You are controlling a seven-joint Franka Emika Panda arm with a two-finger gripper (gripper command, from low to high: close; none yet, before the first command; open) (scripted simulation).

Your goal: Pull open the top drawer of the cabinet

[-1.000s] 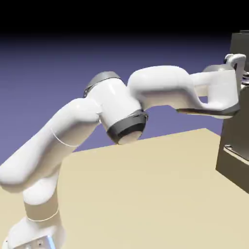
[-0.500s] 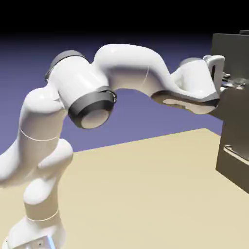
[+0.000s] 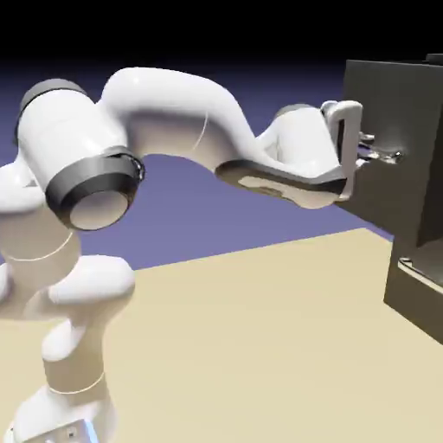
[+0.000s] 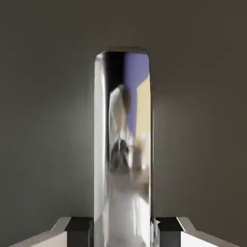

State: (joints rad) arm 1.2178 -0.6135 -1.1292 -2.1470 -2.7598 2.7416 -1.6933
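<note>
The top drawer [image 3: 391,99] sticks far out of the cabinet [image 3: 420,294], toward the exterior view's left. My gripper [image 3: 379,157] is shut on the drawer's silver bar handle [image 3: 389,157], and the white hand sits just left of the drawer front. In the hand view the mirror-like handle [image 4: 126,144] runs up the middle of the picture against the dark drawer front [image 4: 46,120]. It passes between my gripper's [image 4: 124,226] two grey fingertips [image 4: 79,226], which press against its sides at the bottom edge.
A lower drawer front with its own handle [image 3: 417,275] shows under the pulled-out drawer at the right edge. The tan table [image 3: 260,346] stretches between the robot's base [image 3: 65,415] and the cabinet. The arm's elbow [image 3: 86,173] is raised at the upper left.
The arm has drawn back to the left with the gripper still shut on the handle. The top drawer has slid well out of the cabinet with it.
</note>
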